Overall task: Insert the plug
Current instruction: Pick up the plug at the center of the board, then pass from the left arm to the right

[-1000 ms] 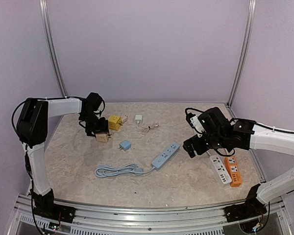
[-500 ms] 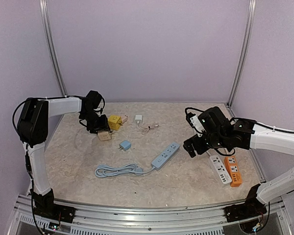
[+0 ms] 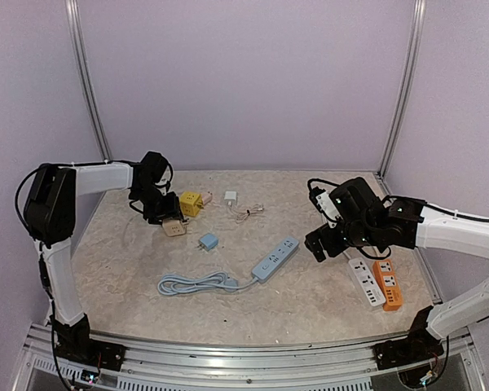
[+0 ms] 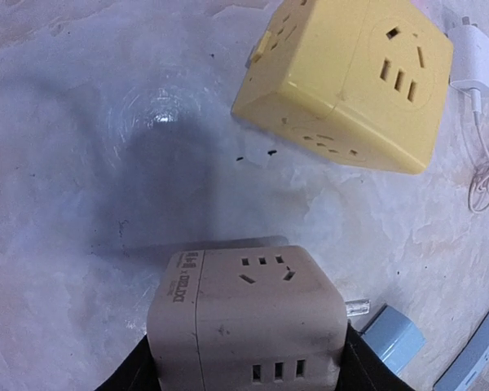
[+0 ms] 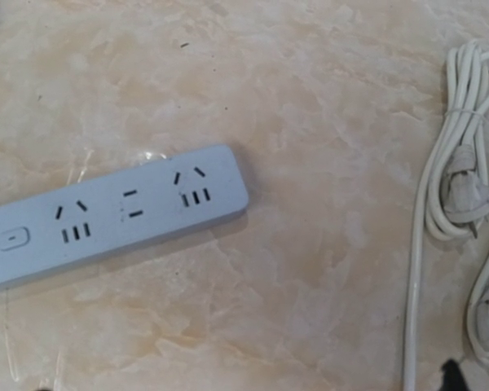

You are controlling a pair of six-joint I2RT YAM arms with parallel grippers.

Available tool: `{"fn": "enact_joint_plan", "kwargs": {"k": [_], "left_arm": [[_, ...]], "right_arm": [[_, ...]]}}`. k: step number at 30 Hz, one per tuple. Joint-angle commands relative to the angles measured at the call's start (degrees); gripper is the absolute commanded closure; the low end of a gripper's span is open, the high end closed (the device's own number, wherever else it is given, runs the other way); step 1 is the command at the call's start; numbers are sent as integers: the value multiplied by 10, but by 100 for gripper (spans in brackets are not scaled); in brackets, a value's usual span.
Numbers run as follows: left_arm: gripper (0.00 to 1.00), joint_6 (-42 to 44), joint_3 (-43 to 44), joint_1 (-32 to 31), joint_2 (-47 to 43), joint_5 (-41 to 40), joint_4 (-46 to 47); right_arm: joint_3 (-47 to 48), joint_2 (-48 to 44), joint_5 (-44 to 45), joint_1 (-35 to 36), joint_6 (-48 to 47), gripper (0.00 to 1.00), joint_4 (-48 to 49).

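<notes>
I find the left gripper, wider a second ago, now pinching the beige cube adapter, so pickup looks underway; the right gripper hangs spread.

Marbled table bears yellow cube, blue strip, white charger.

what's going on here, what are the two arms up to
The left gripper has its fingers closed on the sides of a beige cube adapter at the back left of the table, next to a yellow cube adapter. The right gripper hangs open and empty just past the end of the blue power strip. Nothing is plugged into that strip yet.
</notes>
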Motion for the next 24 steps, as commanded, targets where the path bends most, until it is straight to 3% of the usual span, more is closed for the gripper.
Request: {"fn": "enact_joint_plan", "kwargs": {"k": [1, 11, 19, 24], "left_arm": [[96, -5, -8, 3, -34, 12, 8], [98, -2, -11, -13, -70, 20, 15], [98, 15, -4, -76, -116, 40, 33], [98, -1, -22, -110, -142, 89, 70]], "right_arm": [[4, 5, -2, -4, -1, 0, 4], [-8, 5, -11, -4, -16, 0, 10], [-89, -64, -92, -2, -98, 0, 159], [-113, -88, -116, -1, -121, 0, 200]]}}
